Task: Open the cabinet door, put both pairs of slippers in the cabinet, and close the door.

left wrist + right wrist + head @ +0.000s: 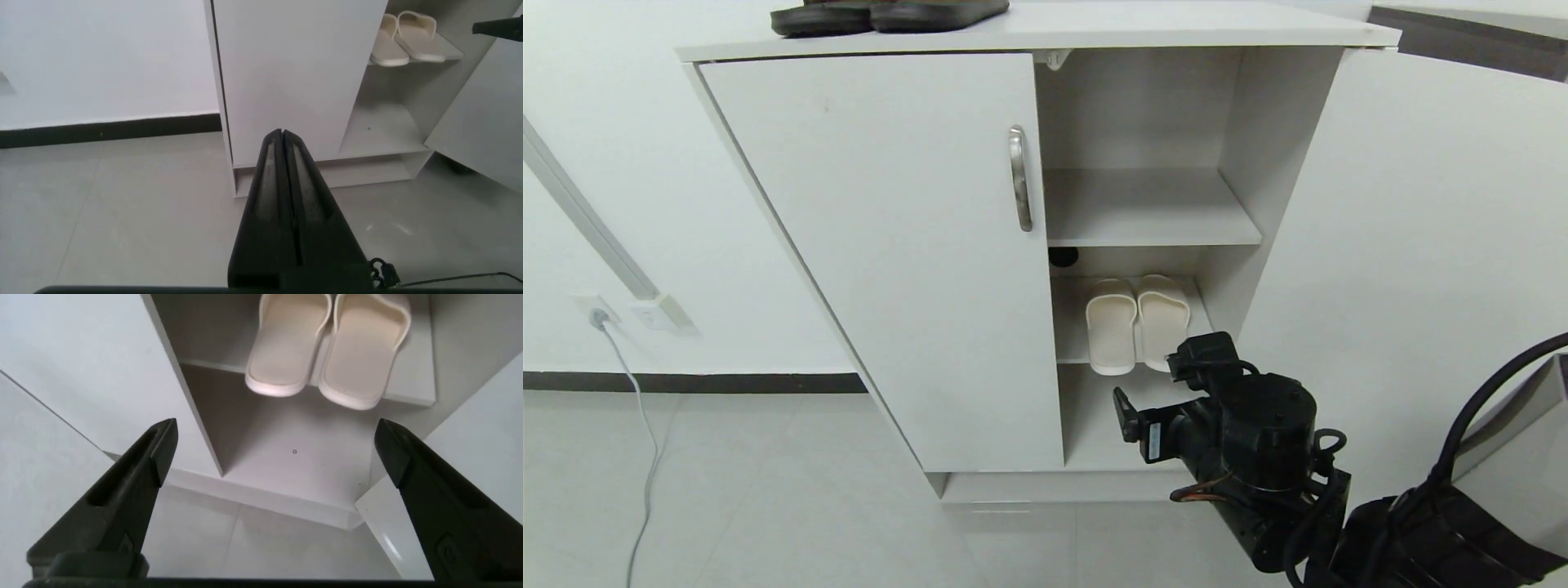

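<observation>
A white cabinet [866, 245] stands with its left door shut and its right door [1421, 245] swung wide open. One pair of cream slippers [1135, 322] lies side by side on the middle shelf, toes inward. A dark pair of slippers [882, 15] rests on the cabinet top. My right gripper [1156, 380] hovers open just in front of the open compartment, below the cream slippers [327, 343], nothing between its fingers [155, 453]. My left gripper [282, 140] is shut and empty, low over the floor, facing the shut left door [286, 73].
The left door has a metal handle [1019, 178]. The upper shelf [1143, 208] and bottom shelf [1094, 425] hold nothing. A wall socket [600, 317] with a cable running down to the tiled floor sits to the left. A grey box [1519, 457] stands at the right edge.
</observation>
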Robot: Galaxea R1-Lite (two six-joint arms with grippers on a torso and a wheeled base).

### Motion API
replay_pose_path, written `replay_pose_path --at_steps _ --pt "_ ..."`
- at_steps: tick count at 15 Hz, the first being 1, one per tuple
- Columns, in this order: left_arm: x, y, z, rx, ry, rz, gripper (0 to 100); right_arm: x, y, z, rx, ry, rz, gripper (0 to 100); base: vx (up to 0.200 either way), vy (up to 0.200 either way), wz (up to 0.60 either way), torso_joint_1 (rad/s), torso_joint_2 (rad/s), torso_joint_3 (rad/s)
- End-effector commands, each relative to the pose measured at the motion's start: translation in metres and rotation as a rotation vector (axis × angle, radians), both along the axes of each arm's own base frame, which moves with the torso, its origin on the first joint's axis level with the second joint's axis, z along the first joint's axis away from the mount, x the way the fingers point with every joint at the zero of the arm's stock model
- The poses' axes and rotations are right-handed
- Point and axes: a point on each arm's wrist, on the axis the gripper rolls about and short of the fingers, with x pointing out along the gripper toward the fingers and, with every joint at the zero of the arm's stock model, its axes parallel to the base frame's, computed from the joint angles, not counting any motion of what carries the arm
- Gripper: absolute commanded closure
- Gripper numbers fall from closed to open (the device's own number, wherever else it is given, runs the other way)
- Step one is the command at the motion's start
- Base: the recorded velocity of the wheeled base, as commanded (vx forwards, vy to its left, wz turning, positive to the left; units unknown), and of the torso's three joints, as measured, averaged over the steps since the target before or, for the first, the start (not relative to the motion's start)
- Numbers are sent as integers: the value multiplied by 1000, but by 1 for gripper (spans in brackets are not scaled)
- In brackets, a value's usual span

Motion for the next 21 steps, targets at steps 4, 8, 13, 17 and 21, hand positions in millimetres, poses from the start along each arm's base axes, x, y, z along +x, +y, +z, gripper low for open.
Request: replay_pose_path --at_steps 4,8,13,17,21 --pt "0 0 0 1 2 0 100 -1 1 -1 -14 -2 -12 0 0 0 0 1 1 196" --pt "0 0 -1 1 3 0 100 -5 2 -2 -17 -4 -8 0 0 0 0 1 2 58" --pt "0 0 -1 0 3 0 100 -9 2 -5 -27 4 1 0 0 0 0 0 0 0" --pt "0 0 -1 0 3 0 100 -9 3 -6 -28 5 1 0 0 100 0 0 -1 4" --pt "0 0 0 0 2 4 100 -9 2 -6 -29 6 1 0 0 200 0 10 1 4"
